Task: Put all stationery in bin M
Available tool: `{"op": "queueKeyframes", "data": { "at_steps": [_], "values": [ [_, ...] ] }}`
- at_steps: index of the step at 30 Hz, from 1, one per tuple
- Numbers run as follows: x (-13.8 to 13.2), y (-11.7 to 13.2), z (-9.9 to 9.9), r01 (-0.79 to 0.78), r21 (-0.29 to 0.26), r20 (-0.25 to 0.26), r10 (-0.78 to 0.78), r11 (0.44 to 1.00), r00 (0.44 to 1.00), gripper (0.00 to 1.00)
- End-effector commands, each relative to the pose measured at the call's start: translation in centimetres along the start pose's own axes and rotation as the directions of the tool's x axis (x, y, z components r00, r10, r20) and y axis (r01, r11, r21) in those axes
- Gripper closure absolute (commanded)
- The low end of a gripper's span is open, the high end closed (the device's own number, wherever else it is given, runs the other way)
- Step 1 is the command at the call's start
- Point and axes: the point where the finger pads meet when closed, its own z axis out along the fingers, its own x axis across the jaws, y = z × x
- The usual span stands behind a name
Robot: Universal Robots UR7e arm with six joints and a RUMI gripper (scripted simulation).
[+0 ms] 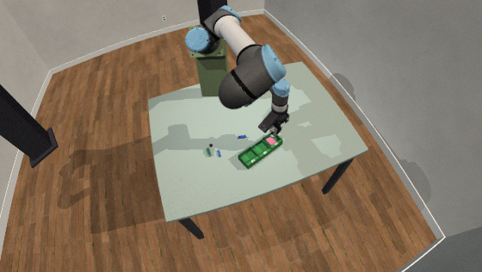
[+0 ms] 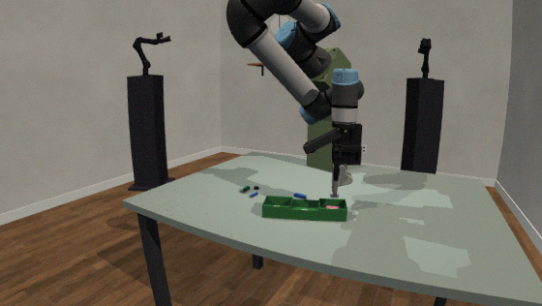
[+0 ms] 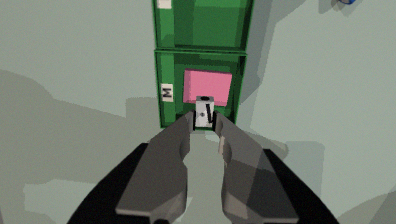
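Observation:
My gripper [image 1: 274, 132] [image 2: 334, 195] [image 3: 204, 112] is shut on a small silver pencil sharpener [image 3: 204, 107]. It holds the sharpener above the outer end of the bin marked M [image 2: 334, 216] [image 3: 167, 70]. In the wrist view the sharpener overlaps the near edge of a pink block [image 1: 270, 140] [image 2: 332, 207] [image 3: 209, 84], which looks like an eraser and lies flat inside bin M. The bin stands upright, at the end of a row of three joined green bins. Its M label [image 3: 167, 92] shows on the left side in the wrist view.
The middle bin [image 3: 212, 25] and the far end bin [image 2: 277, 213] look empty. A blue battery-like cylinder [image 1: 242, 137] [image 2: 300, 196] lies behind the row. Another blue cylinder [image 1: 219, 153] [image 2: 254, 195], a green one [image 1: 208, 151] [image 2: 245, 189] and a small dark piece [image 1: 211, 145] [image 2: 256, 187] lie beyond the far end.

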Motion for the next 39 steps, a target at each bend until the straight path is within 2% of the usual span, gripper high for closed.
{"op": "queueKeyframes", "data": {
  "at_steps": [1,11,30,39],
  "values": [
    [-0.1,0.1,0.0,-0.001,0.001,-0.001,0.001,1.0,1.0,1.0],
    [0.1,-0.2,0.0,-0.001,0.001,-0.001,0.001,1.0,1.0,1.0],
    [0.1,-0.2,3.4,-0.001,0.001,-0.001,0.001,1.0,1.0,1.0],
    [0.1,-0.3,3.4,-0.001,0.001,-0.001,0.001,1.0,1.0,1.0]
  ]
}}
